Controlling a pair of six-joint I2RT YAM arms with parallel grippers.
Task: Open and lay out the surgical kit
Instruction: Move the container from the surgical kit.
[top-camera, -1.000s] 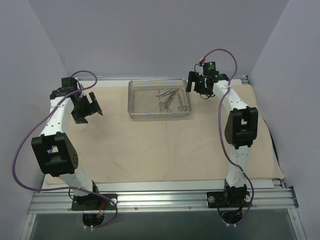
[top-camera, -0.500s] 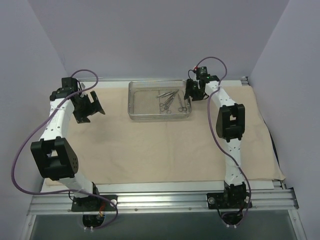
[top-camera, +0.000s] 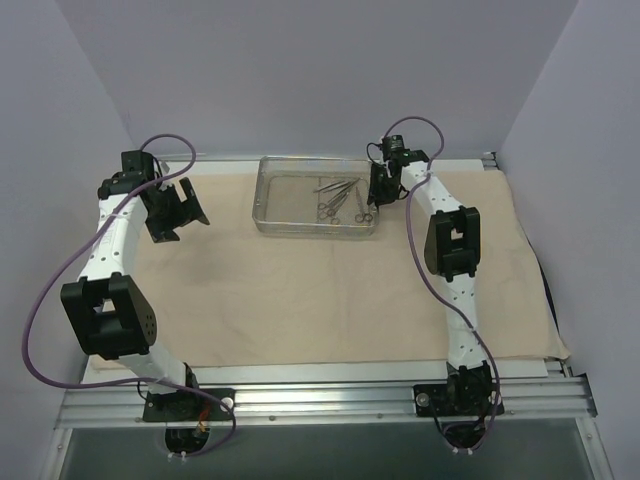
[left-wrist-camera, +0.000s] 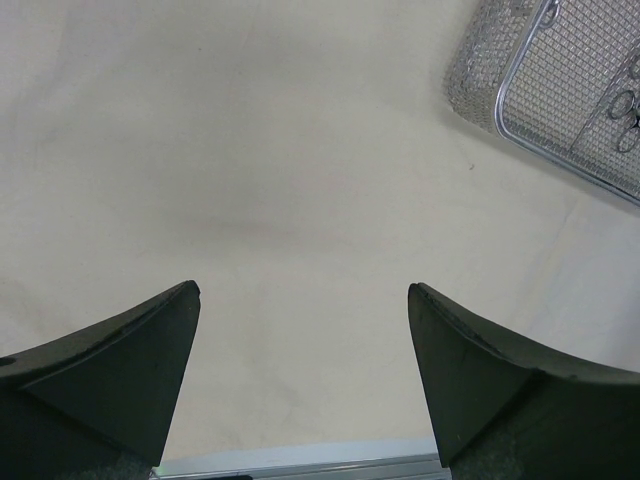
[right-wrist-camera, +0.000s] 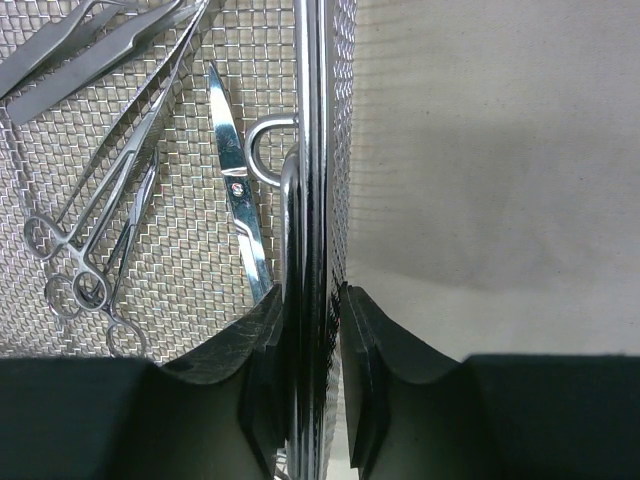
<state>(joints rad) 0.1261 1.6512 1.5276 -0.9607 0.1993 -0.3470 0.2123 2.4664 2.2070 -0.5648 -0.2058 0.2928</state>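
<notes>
The beige cloth wrap (top-camera: 300, 290) lies spread flat over the table. On its far middle stands the tray (top-camera: 262, 205), a rectangular wire-mesh one with a metal rim (right-wrist-camera: 310, 90). Several slim metal instruments (top-camera: 340, 198) lie inside, among them scissors (right-wrist-camera: 236, 190) and ring-handled forceps (right-wrist-camera: 95, 235). My right gripper (right-wrist-camera: 312, 300) straddles the tray's right rim by its handle loop, one finger inside and one outside, shut on the rim. My left gripper (left-wrist-camera: 303, 295) hangs open over bare cloth (left-wrist-camera: 250, 180) to the left of the tray (left-wrist-camera: 560, 100), holding nothing.
Grey walls close in the back and both sides. The cloth reaches nearly to the metal rail (top-camera: 330, 400) at the near edge, where both arm bases are bolted. A table edge strip (left-wrist-camera: 300, 455) shows below the left fingers.
My right gripper moved left onto the tray's right rim and closed on it; the tray shifted slightly left. The left arm barely moved and stayed open.
</notes>
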